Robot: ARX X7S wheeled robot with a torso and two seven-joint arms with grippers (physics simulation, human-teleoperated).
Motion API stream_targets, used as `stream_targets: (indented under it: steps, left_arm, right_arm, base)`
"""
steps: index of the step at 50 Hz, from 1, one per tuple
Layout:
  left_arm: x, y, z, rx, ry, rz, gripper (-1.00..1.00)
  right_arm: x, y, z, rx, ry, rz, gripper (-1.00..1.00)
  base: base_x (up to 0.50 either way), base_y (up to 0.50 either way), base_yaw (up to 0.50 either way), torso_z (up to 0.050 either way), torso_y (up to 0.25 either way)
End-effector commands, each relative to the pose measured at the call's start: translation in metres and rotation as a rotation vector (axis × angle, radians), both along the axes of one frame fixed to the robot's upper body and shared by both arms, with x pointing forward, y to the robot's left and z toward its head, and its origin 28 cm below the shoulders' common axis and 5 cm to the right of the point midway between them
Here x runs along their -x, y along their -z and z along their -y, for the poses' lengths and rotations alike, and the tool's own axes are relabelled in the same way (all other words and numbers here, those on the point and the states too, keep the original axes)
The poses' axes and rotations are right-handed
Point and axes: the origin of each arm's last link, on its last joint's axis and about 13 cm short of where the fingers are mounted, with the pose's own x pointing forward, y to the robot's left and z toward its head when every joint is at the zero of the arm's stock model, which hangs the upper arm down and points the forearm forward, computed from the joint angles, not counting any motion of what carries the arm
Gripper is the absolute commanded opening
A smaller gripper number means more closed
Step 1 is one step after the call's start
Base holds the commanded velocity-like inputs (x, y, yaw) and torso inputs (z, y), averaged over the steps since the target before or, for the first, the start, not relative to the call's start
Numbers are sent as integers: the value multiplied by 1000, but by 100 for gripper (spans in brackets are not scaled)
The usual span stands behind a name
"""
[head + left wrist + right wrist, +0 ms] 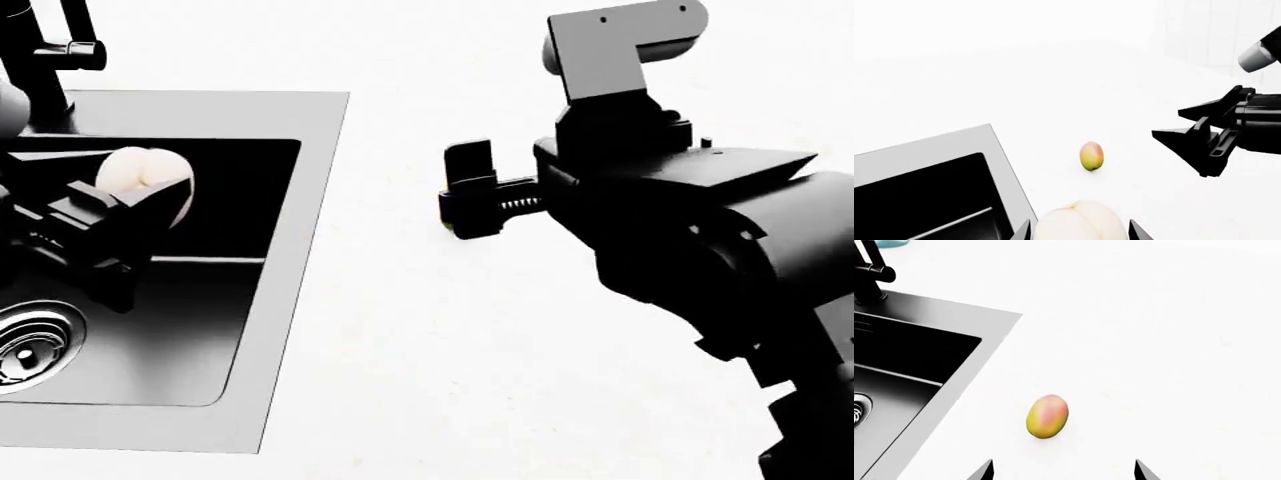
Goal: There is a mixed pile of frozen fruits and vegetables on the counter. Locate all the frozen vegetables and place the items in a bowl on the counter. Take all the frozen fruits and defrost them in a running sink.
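Observation:
My left gripper (1077, 232) is shut on the pale whitish-pink round fruit (1081, 222). In the head view it holds that fruit (144, 180) above the sink's dark basin, near the back wall. The mango (1047, 416), green-yellow with a red blush, lies on the white counter (1154, 340) just beside the sink rim (981, 315). It also shows in the left wrist view (1091, 155). My right gripper (1063, 472) is open and empty, hovering over the counter short of the mango. In the head view my right arm hides the mango. The zucchini, the sweet potato and the bowl are out of view.
The black tap (40, 60) stands at the sink's back left, and the chrome drain (27, 350) sits in the basin floor. No water shows. A small light blue object (891, 242) lies beyond the tap. My right gripper (1167, 123) shows in the left wrist view beyond the mango.

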Motion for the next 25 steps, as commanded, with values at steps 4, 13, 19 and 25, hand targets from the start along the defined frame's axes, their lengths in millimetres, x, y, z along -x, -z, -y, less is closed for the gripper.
stream_targets:
  steps: [4,13,19,25]
  left_arm:
    - [8,-8,-1,39,-14,43,-100]
    - [10,-5,-2,57,-29,43,-100]
    - [16,-4,-7,65,-47,40,-100]
    - [18,-4,-6,78,-50,39,-100]
  right_arm:
    - [-39,0,-22,31,10,-75,100]
    - [-52,6,-29,18,15,-115,100]
    - [-50,12,-34,15,0,-152,100]
    - [-50,11,-36,-6,-14,-163,100]
  base:
    - [0,0,0,0,0]
    - [0,0,0,0,0]
    - [0,0,0,0,0]
    - [0,0,0,0,0]
